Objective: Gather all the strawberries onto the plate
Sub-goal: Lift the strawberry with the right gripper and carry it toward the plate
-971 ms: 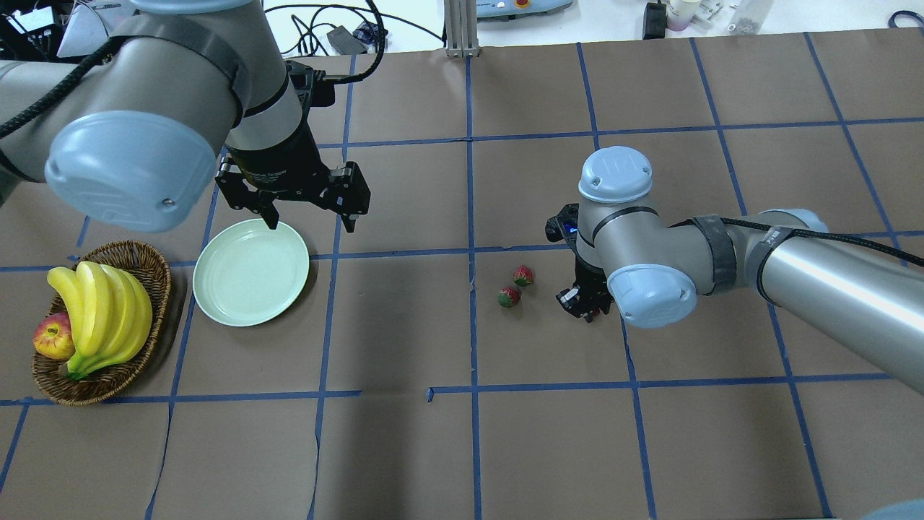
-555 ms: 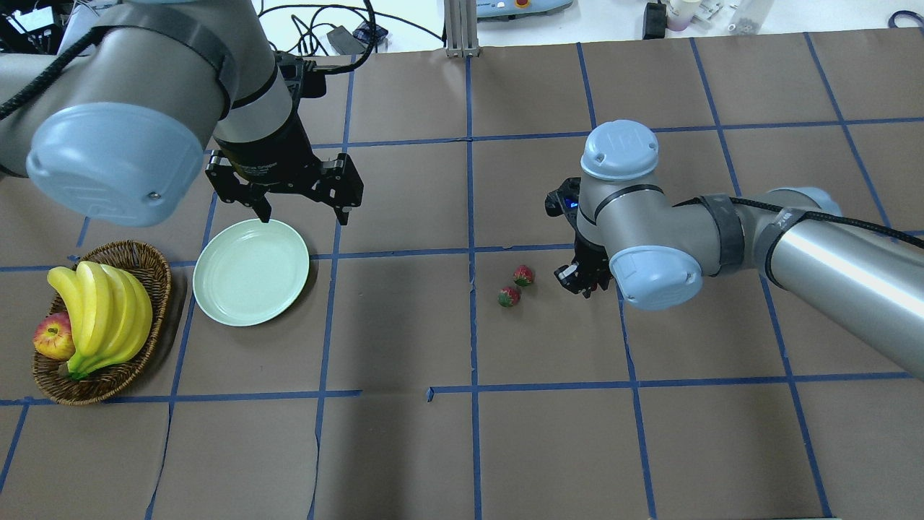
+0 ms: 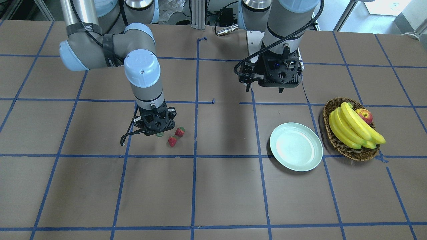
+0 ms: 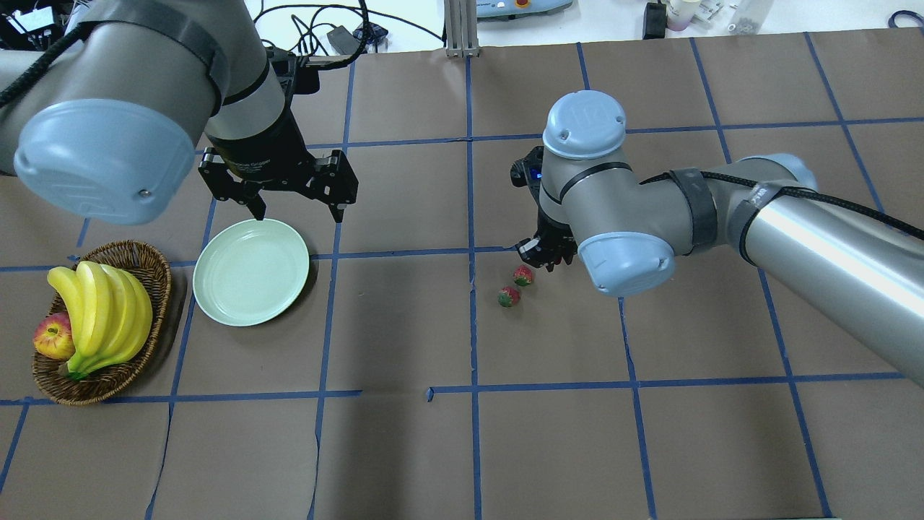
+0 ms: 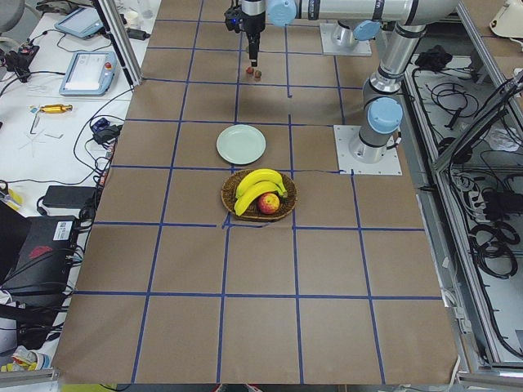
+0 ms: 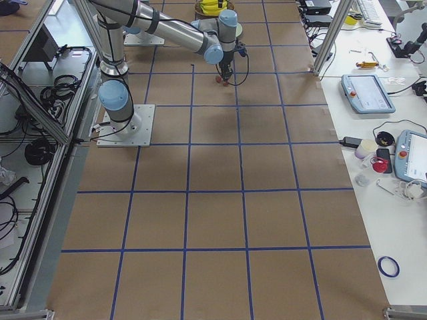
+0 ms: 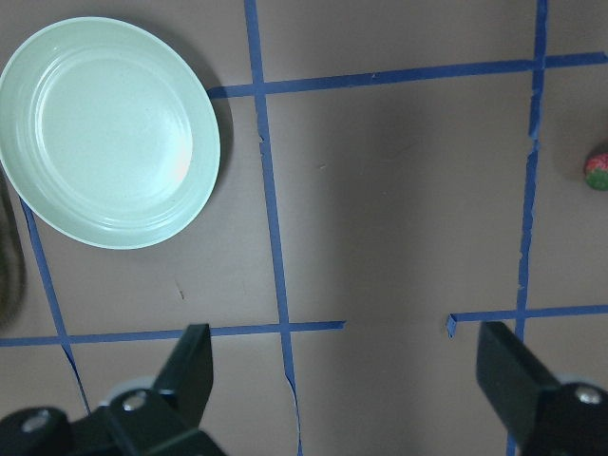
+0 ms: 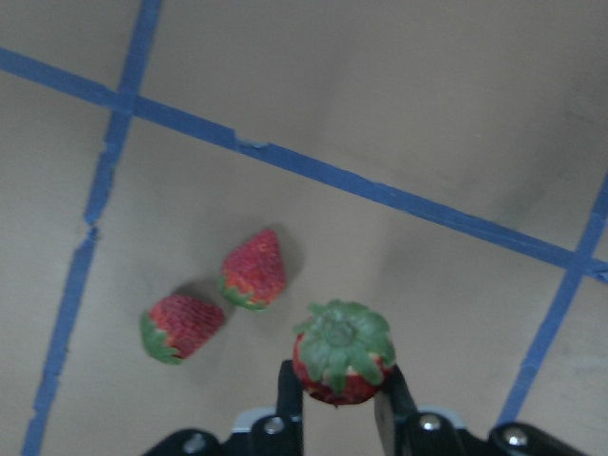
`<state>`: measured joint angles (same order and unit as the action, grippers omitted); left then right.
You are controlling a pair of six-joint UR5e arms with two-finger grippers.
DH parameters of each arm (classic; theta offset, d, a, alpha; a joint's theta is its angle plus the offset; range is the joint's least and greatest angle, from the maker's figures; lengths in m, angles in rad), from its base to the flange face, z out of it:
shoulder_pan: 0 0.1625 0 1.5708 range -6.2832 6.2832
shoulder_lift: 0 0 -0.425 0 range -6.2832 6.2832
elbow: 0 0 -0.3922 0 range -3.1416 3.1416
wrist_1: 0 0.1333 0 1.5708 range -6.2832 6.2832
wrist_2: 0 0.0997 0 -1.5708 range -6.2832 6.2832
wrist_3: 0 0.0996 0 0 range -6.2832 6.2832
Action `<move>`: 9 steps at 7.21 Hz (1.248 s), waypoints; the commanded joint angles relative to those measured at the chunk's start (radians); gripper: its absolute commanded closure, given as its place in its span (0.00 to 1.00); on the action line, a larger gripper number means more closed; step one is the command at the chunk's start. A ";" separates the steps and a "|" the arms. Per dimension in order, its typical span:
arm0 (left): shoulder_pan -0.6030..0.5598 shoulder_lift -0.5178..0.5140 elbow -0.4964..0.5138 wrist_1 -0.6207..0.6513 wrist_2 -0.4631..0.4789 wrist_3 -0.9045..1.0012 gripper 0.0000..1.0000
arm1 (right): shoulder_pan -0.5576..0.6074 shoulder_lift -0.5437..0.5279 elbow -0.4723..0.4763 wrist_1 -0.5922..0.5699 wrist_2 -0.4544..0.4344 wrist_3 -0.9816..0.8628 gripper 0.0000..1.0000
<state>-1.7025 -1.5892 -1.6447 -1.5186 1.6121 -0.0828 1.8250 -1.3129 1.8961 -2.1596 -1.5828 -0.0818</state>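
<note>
Three dimpled, green-capped strawberries (image 8: 255, 269) well right of the glossy round plate (image 4: 250, 272): two on the papered surface (image 4: 404, 325), one pinched in the vertical right claw (image 8: 339, 397); left claw (image 4: 298, 215) spread, hanging beside the plate.

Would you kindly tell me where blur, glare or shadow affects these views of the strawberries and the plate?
Right wrist view: soft focus throughout, the held strawberry in the right gripper slightly blurred. Left wrist view: a pale highlight on the plate, a broad soft shadow across the table. Exterior left view: the loose strawberries too small to resolve.
</note>
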 commanded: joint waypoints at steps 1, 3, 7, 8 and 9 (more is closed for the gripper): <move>-0.002 0.000 -0.001 0.000 -0.001 0.000 0.00 | 0.057 0.015 -0.035 -0.008 0.081 0.066 1.00; -0.005 0.000 -0.001 0.000 -0.003 -0.002 0.00 | 0.071 0.073 -0.055 -0.029 0.206 0.063 1.00; -0.006 0.000 -0.006 0.000 -0.006 -0.002 0.00 | 0.117 0.167 -0.057 -0.152 0.225 0.094 1.00; -0.006 0.000 -0.007 0.000 -0.006 -0.002 0.00 | 0.120 0.176 -0.057 -0.158 0.227 0.094 1.00; -0.006 -0.001 -0.009 0.000 -0.006 -0.002 0.00 | 0.131 0.191 -0.057 -0.170 0.225 0.094 1.00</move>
<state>-1.7088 -1.5895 -1.6519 -1.5187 1.6062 -0.0842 1.9446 -1.1394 1.8393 -2.3139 -1.3571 0.0099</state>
